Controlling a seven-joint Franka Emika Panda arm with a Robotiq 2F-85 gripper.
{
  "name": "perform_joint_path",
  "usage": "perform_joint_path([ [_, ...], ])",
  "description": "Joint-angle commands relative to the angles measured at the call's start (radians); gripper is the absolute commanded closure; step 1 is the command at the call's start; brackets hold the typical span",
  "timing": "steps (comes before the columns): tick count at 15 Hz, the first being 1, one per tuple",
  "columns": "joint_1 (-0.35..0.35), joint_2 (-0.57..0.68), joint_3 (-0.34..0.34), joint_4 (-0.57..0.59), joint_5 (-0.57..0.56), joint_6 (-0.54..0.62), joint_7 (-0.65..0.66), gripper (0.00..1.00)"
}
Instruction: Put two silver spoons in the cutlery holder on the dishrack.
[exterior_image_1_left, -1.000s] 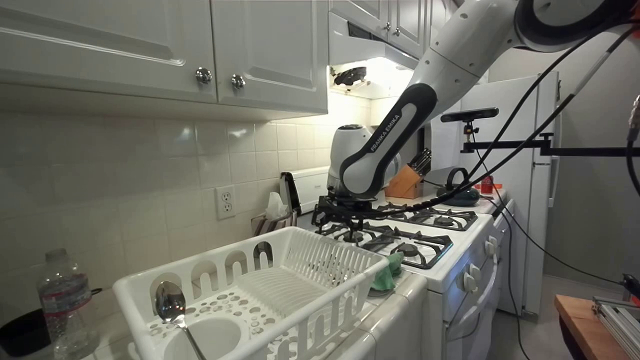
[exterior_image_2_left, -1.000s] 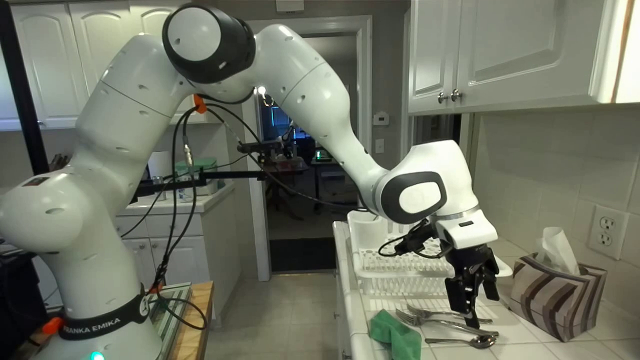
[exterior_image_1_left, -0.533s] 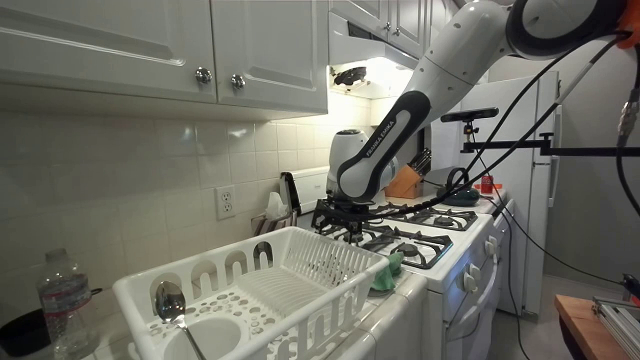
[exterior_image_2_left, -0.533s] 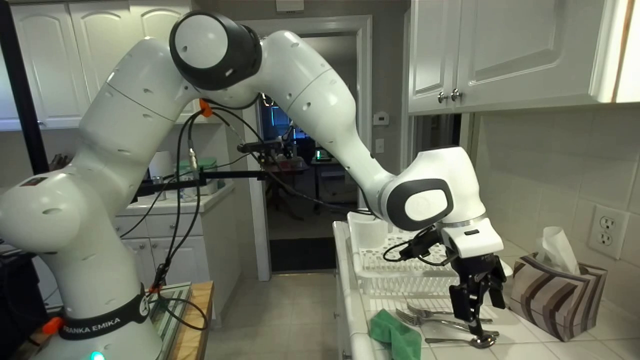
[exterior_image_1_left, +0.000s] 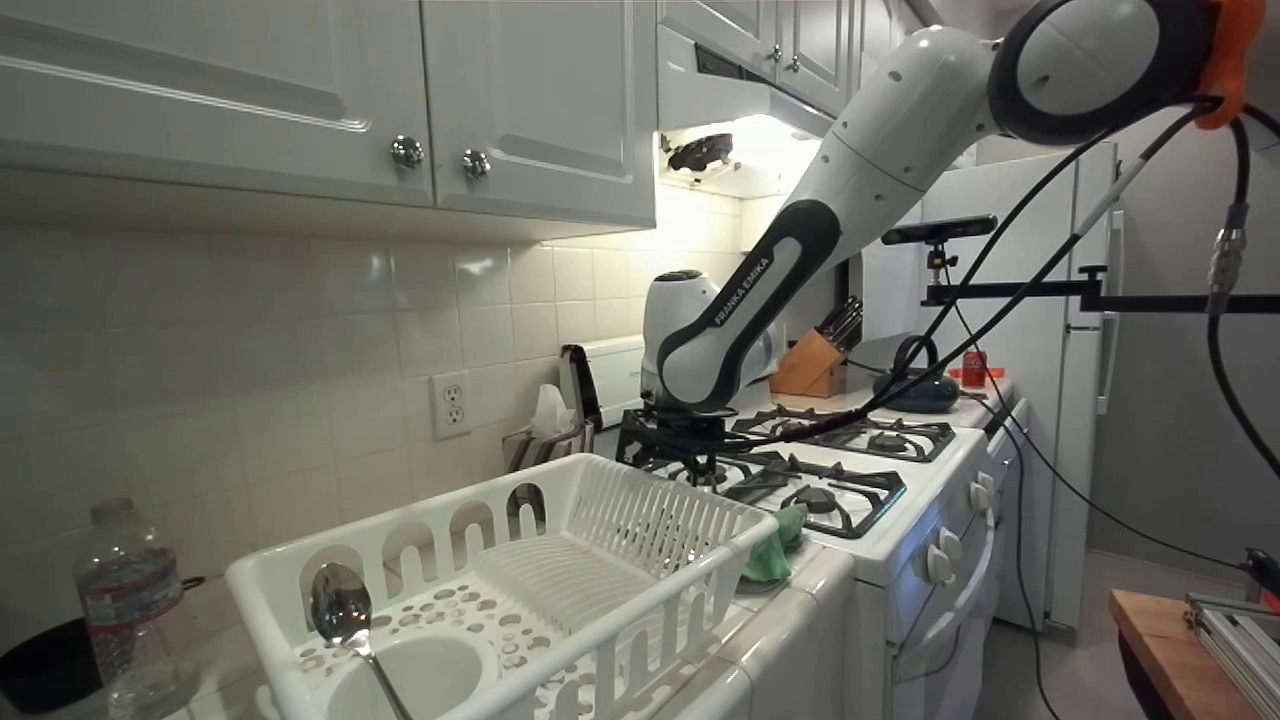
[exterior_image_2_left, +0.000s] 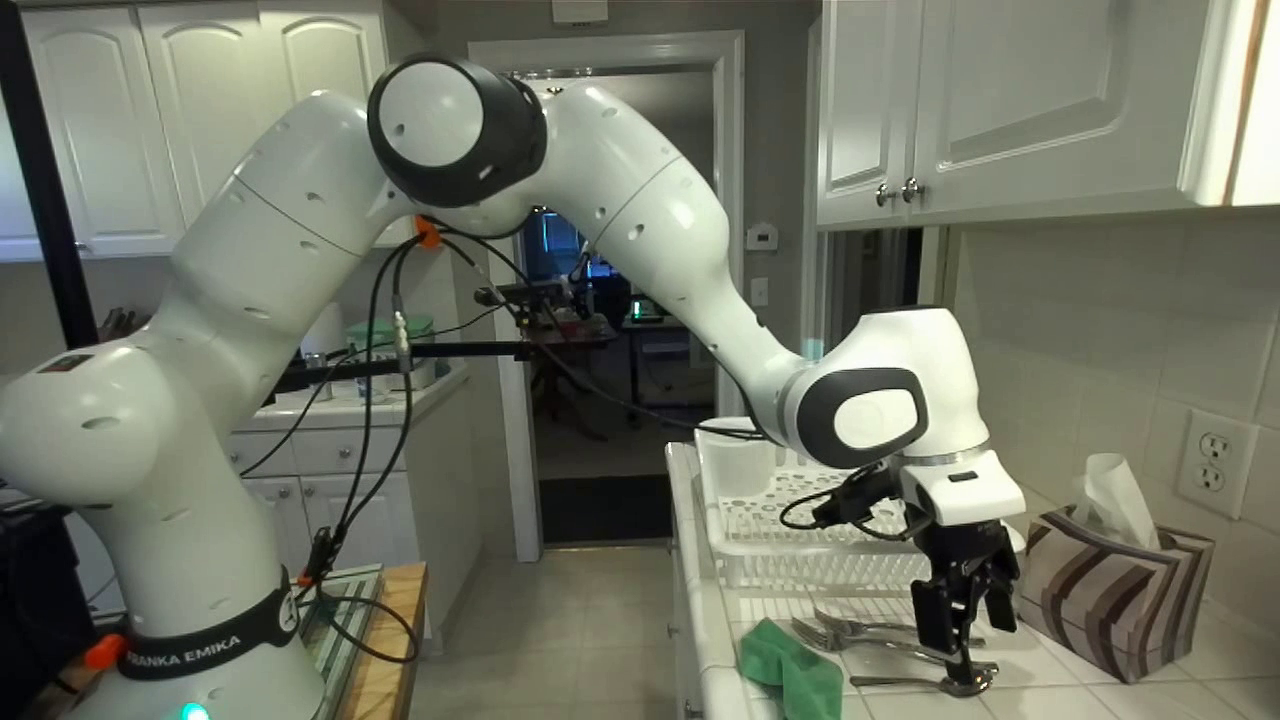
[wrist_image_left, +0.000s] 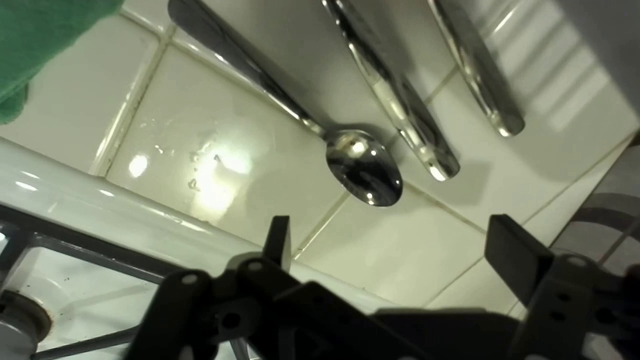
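Wrist view: looking past a gripper (wrist_image_left: 395, 240) with fingers (wrist_image_left: 517, 255) spread wide, holding nothing, towards a silver spoon (wrist_image_left: 347, 152) lying on white tiles (wrist_image_left: 185, 105) near two fork handles (wrist_image_left: 398, 102)

White arm (exterior_image_2_left: 650, 190): arched in an exterior view, elbow (exterior_image_2_left: 455, 130) at eleven o'clock.
Wrist (exterior_image_2_left: 890, 385): three o'clock there.
Black gripper (wrist_image_left: 390, 227): fingers (wrist_image_left: 517, 255) wide apart, seven and four o'clock, wrist view.

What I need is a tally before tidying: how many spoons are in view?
2: one spoon at the near end of the dishrack in an exterior view, bowl up, handle partly out of frame; another spoon on the tiled counter beside a fork. More could be hidden.
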Motion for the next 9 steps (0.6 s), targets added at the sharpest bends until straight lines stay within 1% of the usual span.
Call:
perform_joint_path([
  [1,-0.021,0.031,0.026,0.052,0.039,-0.055,-0.029,0.00],
  [6,-0.026,0.046,0.031,0.058,0.038,-0.066,-0.025,0.00],
  [7,-0.026,0.047,0.029,0.058,0.037,-0.065,-0.024,0.25],
  [8,-0.025,0.049,0.026,0.058,0.035,-0.064,-0.022,0.26],
  [9,-0.026,0.052,0.023,0.060,0.034,-0.064,-0.020,0.32],
])
